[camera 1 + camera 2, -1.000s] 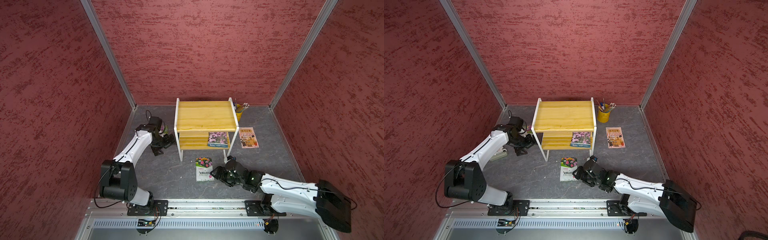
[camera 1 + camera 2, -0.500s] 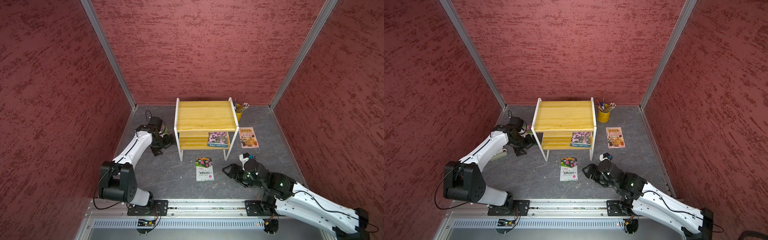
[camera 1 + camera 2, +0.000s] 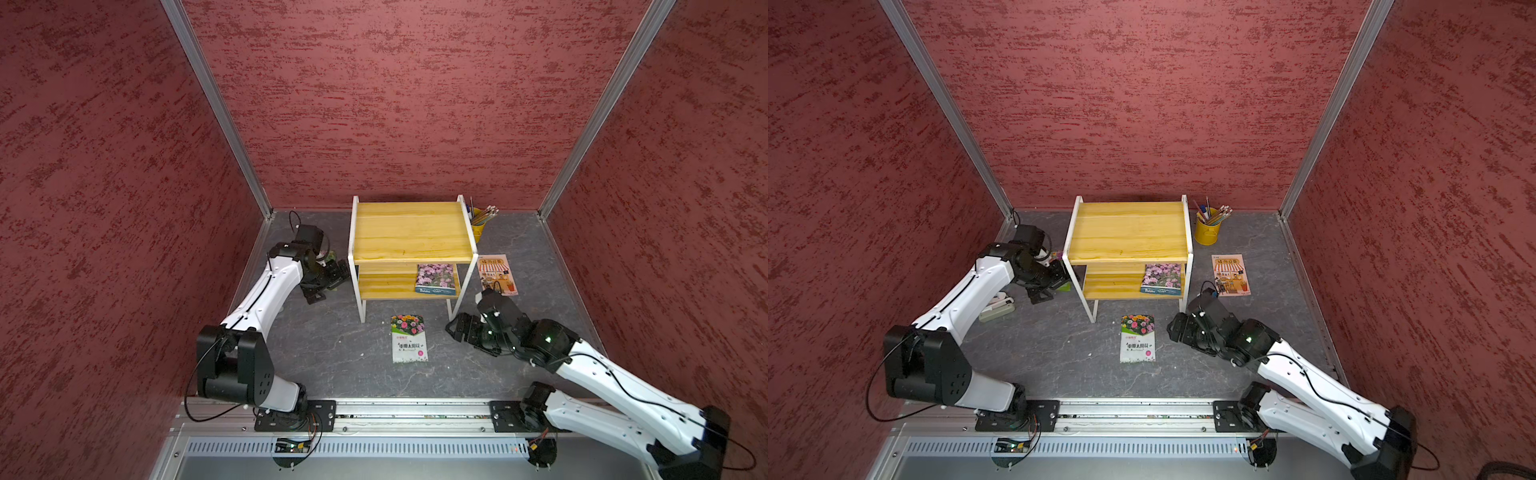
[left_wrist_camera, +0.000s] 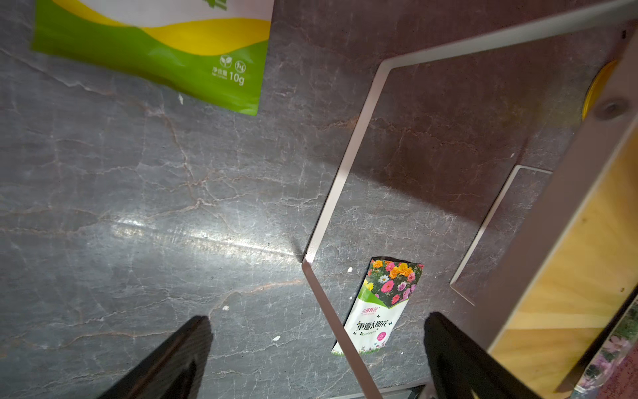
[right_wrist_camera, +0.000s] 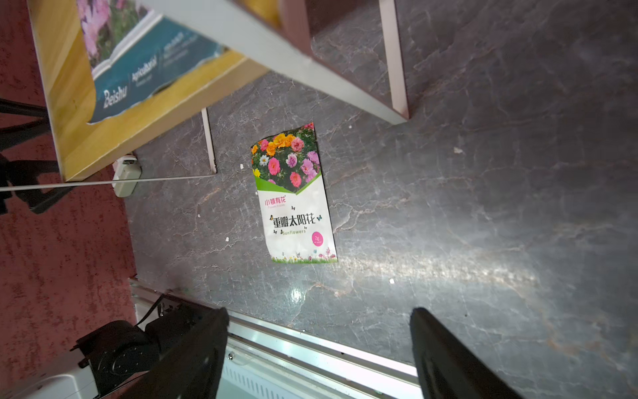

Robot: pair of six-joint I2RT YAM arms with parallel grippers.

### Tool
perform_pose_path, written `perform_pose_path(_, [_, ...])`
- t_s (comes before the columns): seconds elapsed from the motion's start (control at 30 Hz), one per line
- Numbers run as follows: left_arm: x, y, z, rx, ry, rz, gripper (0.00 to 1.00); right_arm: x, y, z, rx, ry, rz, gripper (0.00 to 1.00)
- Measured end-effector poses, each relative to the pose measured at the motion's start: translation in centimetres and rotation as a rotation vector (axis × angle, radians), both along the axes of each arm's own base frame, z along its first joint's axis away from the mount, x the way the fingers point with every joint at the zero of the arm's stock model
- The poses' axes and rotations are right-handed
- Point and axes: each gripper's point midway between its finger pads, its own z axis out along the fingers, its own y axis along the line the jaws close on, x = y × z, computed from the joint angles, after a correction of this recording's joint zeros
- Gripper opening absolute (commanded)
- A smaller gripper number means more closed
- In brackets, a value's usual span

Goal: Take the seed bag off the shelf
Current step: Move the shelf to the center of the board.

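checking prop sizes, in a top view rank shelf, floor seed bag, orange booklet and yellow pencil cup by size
1. shelf
2. floor seed bag and orange booklet, about alike
3. yellow pencil cup

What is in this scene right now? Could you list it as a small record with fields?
furniture: shelf, two wooden boards, white frame
lower board: pink-flower packet lies at its right end
in front of shelf: sunflower seed bag lying flat on the grey tabletop, touched by nothing
left end effector: open, empty, beside the shelf's left side
right end effector: open, empty, near the sunflower seed bag
elsewhere on tabletop: yellow pencil cup, booklet, green packet
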Motion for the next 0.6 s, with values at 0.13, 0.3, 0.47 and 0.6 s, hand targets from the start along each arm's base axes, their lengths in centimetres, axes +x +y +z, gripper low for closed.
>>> perform_pose_path(0.13, [0.5, 0.0, 1.1, 0.002, -0.015, -0.005, 1.0, 2.0, 0.6, 0.3, 0.012, 0.001, 0.015, 0.86])
perform_pose_path(0.3, [-1.0, 0.2, 1.7, 0.012, -0.012, -0.019, 1.0, 3.1, 0.3, 1.1, 0.04, -0.018, 0.025, 0.86])
perform_pose_path(0.47, [-4.8, 0.5, 0.7, 0.026, 0.026, -0.039, 1.0, 3.5, 1.0, 1.4, 0.047, -0.017, 0.082, 0.86])
perform_pose_path(0.6, [-7.5, 0.5, -0.1, 0.041, 0.067, -0.059, 1.0, 4.2, 1.6, 1.4, 0.046, -0.009, 0.112, 0.86])
